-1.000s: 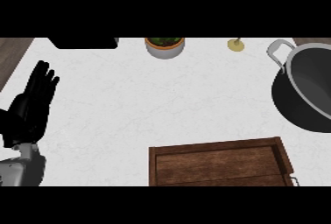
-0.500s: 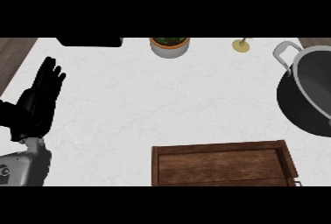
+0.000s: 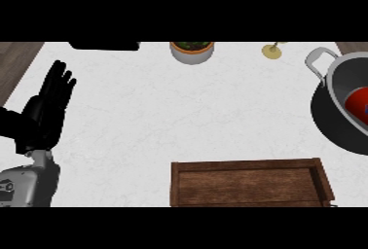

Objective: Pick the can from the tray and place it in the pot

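Observation:
A red can [image 3: 357,105] with a bit of blue on it lies inside the dark pot [image 3: 343,111] at the right edge, partly cut off by the frame. The wooden tray [image 3: 248,182] sits at the lower middle with nothing on it. My left hand [image 3: 45,114] rests open at the left side, fingers straight and pointing up, far from the tray and pot. My right hand does not show anywhere.
A white planter with a green plant [image 3: 192,50] stands at the back middle. A small yellowish glass [image 3: 271,50] is at the back right, near the pot's handle [image 3: 316,58]. A black object [image 3: 105,45] lies at the back left.
The view has shifted so the pot, tray and planter sit further right, and the red can is now in the pot. My left hand stays open at the left.

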`<action>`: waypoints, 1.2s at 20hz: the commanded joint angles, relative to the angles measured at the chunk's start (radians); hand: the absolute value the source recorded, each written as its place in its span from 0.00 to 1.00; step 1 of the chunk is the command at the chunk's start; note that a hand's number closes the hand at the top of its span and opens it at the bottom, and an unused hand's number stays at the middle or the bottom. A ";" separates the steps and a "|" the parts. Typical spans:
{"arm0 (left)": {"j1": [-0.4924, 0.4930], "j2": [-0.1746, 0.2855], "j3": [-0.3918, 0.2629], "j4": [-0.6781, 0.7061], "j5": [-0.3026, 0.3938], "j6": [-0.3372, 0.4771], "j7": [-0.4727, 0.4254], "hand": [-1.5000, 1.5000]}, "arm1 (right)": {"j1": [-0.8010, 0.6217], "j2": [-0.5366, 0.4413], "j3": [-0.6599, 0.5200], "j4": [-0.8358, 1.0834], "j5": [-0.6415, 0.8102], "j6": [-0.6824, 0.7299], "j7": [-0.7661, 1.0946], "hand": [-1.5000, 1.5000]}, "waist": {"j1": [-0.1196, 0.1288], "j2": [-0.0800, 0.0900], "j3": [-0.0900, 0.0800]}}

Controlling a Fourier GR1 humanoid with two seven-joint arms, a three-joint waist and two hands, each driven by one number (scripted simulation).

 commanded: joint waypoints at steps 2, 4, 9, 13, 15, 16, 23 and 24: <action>-0.087 0.014 0.005 0.054 -0.004 -0.001 0.036 0.50 | -0.224 0.043 0.043 0.322 0.128 -0.052 -0.097 1.00 | 0.005 0.007 0.003; -0.010 -0.051 -0.040 -0.005 -0.034 0.042 0.010 0.50 | -0.279 0.062 0.054 0.416 0.131 0.006 -0.110 1.00 | 0.005 0.003 0.003; 0.021 -0.019 -0.018 -0.003 -0.005 -0.007 -0.009 0.50 | -0.333 0.086 0.074 0.578 0.142 0.133 -0.083 0.00 | 0.018 0.005 0.004; -0.015 -0.014 -0.005 0.049 -0.017 0.002 -0.035 0.50 | -0.376 0.127 0.103 0.624 0.150 0.253 -0.141 0.00 | 0.017 0.010 0.004; -0.002 -0.014 -0.001 0.020 -0.003 -0.004 -0.027 0.50 | -0.385 0.138 0.070 0.650 0.105 0.325 -0.172 0.00 | 0.020 0.007 0.005; -0.027 -0.008 0.001 0.056 -0.001 -0.014 -0.029 0.50 | -0.395 0.171 0.058 0.650 0.080 0.353 -0.179 0.00 | 0.013 0.010 0.005; -0.018 -0.010 0.002 0.048 -0.001 -0.015 -0.037 0.50 | -0.443 0.092 -0.090 0.766 -0.077 0.567 -0.208 0.00 | 0.004 0.010 0.006; -0.028 -0.008 0.006 0.018 0.007 -0.005 -0.001 0.50 | -0.431 0.095 -0.094 0.789 -0.085 0.593 -0.200 0.00 | 0.010 0.009 0.007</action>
